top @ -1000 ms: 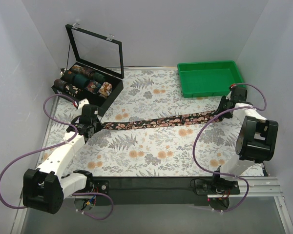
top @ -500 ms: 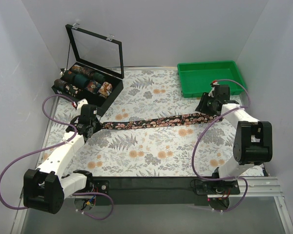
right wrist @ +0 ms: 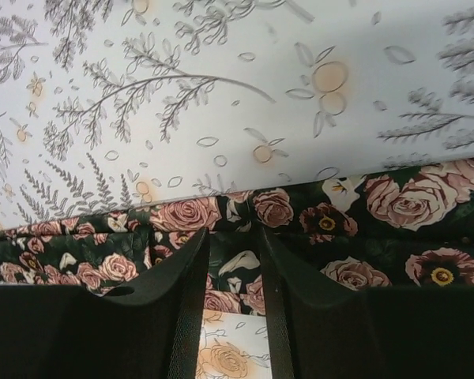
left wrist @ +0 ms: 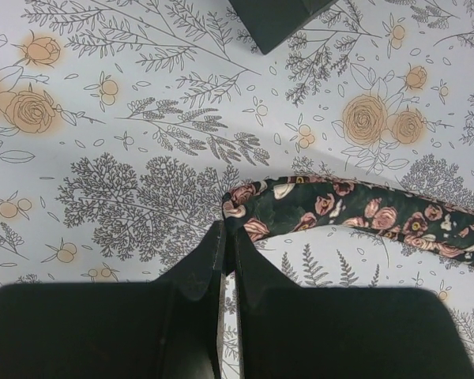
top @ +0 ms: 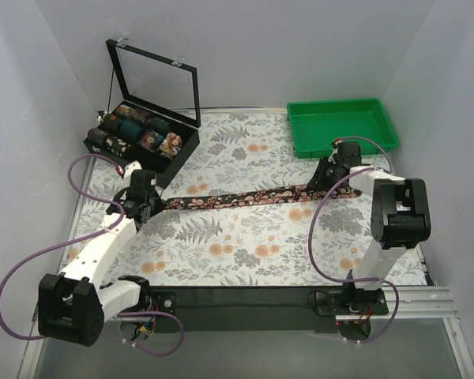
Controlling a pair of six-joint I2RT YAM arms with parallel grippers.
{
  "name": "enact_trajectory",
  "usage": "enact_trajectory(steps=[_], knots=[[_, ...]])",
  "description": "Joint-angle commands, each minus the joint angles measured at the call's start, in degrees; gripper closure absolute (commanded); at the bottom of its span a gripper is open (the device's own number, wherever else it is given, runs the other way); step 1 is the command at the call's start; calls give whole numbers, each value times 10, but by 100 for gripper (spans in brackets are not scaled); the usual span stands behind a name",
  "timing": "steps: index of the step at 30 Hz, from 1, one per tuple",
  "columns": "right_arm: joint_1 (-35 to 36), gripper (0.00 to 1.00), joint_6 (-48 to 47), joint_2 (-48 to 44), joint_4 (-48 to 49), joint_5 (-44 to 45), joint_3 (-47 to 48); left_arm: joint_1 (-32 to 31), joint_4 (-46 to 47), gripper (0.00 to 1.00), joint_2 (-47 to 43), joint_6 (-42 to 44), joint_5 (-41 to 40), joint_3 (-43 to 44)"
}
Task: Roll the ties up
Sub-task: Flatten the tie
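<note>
One dark tie (top: 245,197) with pink-orange flowers lies stretched flat across the middle of the floral table cover. My left gripper (top: 159,203) is shut on its narrow left tip; the left wrist view shows the jaws (left wrist: 229,229) pinched together on the tip of the tie (left wrist: 363,217). My right gripper (top: 322,180) stands over the wide right part. In the right wrist view its fingertips (right wrist: 233,237) stand apart on top of the tie (right wrist: 411,197), with fabric lying in the gap. Several rolled ties (top: 134,130) fill the black box.
A black box (top: 182,146) with an upright glass lid stands at the back left, just beyond my left gripper; its corner (left wrist: 272,20) shows in the left wrist view. A green tray (top: 340,126) sits at the back right, close behind my right gripper.
My right gripper has moved left, from beside the tray's front right corner to over the tie's wide part. The left gripper and the tie's narrow end have stayed put.
</note>
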Motion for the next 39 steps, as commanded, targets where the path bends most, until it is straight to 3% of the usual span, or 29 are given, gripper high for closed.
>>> enact_trajectory(steps=[1, 8, 16, 22, 32, 39], knots=[[-23, 67, -22, 18, -20, 23, 25, 5, 1, 98, -7, -1, 15, -7], [-84, 67, -107, 44, -70, 82, 78, 5, 26, 99, 26, -17, 115, -10], [-77, 66, -134, -7, -87, 87, 95, 5, 31, 100, 74, -20, 144, -14], [-30, 64, -137, -85, -89, 103, 63, 5, 27, 100, 68, -34, 107, -23], [130, 64, -114, -148, -44, 61, 7, 5, 13, 94, 82, -43, 51, -21], [221, 64, -87, -142, 23, 23, -18, 5, 11, 75, 99, -38, 34, -21]])
